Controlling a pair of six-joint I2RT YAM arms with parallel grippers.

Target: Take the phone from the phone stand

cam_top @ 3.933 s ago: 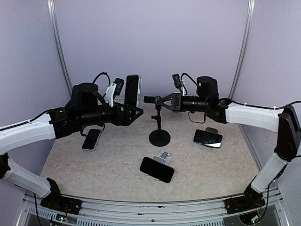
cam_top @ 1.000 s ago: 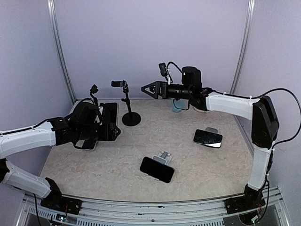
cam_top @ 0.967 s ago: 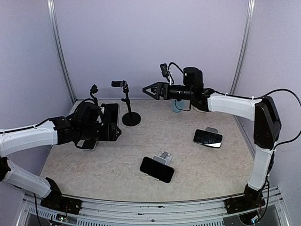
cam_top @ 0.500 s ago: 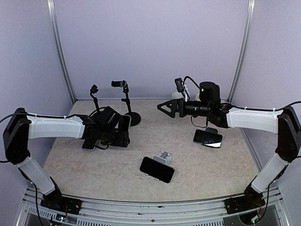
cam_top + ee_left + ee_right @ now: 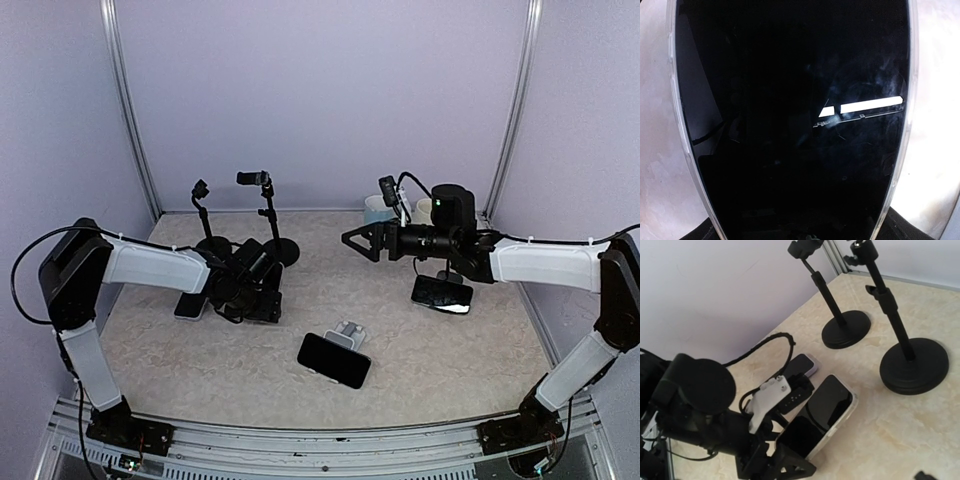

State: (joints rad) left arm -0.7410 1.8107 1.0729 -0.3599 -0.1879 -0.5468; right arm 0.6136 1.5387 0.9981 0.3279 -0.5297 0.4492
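Observation:
A dark phone in a clear case (image 5: 826, 409) fills the left wrist view (image 5: 790, 125). My left gripper (image 5: 255, 290) is shut on its near end and holds it low and nearly flat over the table; whether it touches the table I cannot tell. The black phone stand (image 5: 270, 215) stands behind it with its clamp bare; in the right wrist view this stand (image 5: 912, 365) is to the right of the phone. My right gripper (image 5: 350, 240) hovers open and holds nothing, right of the stand, pointing left.
A second black stand (image 5: 205, 215) is at the back left. A lilac phone (image 5: 190, 305) lies beside my left gripper. Another phone (image 5: 442, 292) lies at the right, and one (image 5: 333, 360) leans on a small white holder (image 5: 350, 330) near the front. Cups (image 5: 380, 208) stand at the back.
My left gripper has carried the phone down, close to the table. My right gripper has drawn back to the right, away from the stand, now open.

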